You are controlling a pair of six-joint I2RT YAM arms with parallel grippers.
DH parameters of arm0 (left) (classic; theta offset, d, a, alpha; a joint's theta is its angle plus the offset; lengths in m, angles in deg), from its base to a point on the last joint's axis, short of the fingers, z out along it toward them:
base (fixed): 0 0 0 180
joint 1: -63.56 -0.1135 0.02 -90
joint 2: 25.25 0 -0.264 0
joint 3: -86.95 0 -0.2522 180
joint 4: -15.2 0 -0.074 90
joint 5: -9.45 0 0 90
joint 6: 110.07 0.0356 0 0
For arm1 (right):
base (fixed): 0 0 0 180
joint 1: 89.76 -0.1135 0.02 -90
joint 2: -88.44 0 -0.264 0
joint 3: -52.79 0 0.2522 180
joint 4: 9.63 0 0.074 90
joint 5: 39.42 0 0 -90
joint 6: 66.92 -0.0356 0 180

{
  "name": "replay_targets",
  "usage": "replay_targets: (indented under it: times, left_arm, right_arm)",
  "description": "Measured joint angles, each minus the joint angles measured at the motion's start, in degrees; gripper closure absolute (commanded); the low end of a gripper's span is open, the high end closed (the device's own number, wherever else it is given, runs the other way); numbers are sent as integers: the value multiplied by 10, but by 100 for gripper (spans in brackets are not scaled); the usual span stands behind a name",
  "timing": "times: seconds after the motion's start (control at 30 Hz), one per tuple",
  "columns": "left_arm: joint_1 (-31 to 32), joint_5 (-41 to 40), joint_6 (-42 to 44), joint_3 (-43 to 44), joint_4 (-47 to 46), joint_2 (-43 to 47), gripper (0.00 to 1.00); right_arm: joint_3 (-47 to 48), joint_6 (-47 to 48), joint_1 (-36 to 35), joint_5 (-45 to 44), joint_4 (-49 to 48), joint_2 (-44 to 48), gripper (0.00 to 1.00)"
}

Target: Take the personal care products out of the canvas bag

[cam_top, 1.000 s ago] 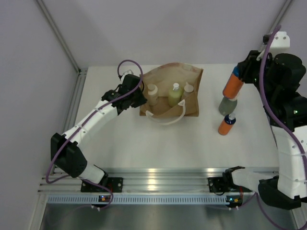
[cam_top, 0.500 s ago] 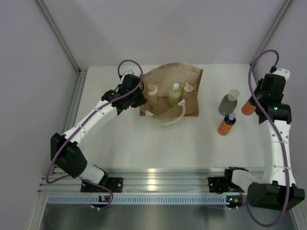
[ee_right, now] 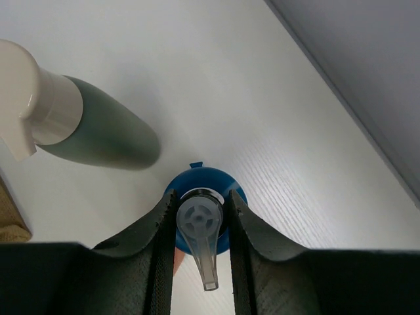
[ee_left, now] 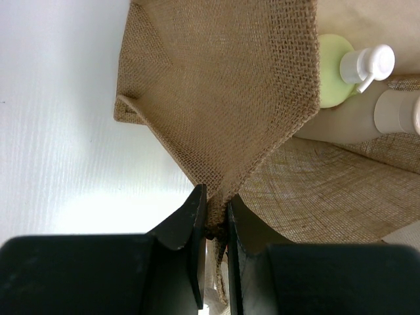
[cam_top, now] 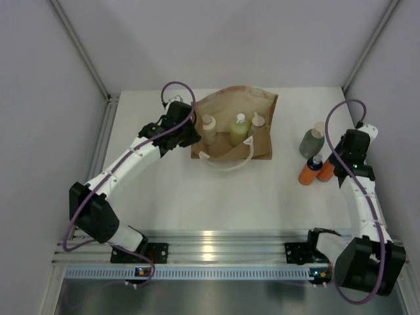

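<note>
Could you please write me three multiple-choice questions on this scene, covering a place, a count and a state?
1. Where is the grey-green bottle?
A. inside the canvas bag
B. on the table, right of the bag
C. in the left tool

2. How many bottles show inside the bag?
A. one
B. five
C. three

3. What is the left tool doing?
A. pinching the bag's edge
B. hanging open
C. holding a bottle

Answers:
1 B: it sits on the table beside an orange bottle.
2 C: the tan bottle, yellow-green bottle and cream bottle show in the opening.
3 A: it is shut on the woven fabric.
</note>
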Motion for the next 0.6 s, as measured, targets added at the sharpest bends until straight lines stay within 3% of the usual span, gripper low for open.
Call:
replay_targets:
  times: [0.1, 0.2, 0.27, 0.43, 0.6]
  left_arm:
    - [0, 0, 0, 0, 0, 0, 100]
    - [0, 0, 0, -2, -1, 0, 100]
    - [0, 1, 0, -2, -1, 0, 100]
    - [0, 2, 0, -2, -1, 0, 100]
    - [0, 2, 2, -2, -1, 0, 100]
  right_arm:
    - [-18, 0, 0, 3, -25, 12, 84]
    - [-26, 2, 2, 11, -33, 19, 51]
    - [-30, 3, 2, 22, -38, 26, 42]
    - [-33, 6, 2, 34, -45, 56, 29]
    - [-8, 9, 2, 46, -38, 56, 28]
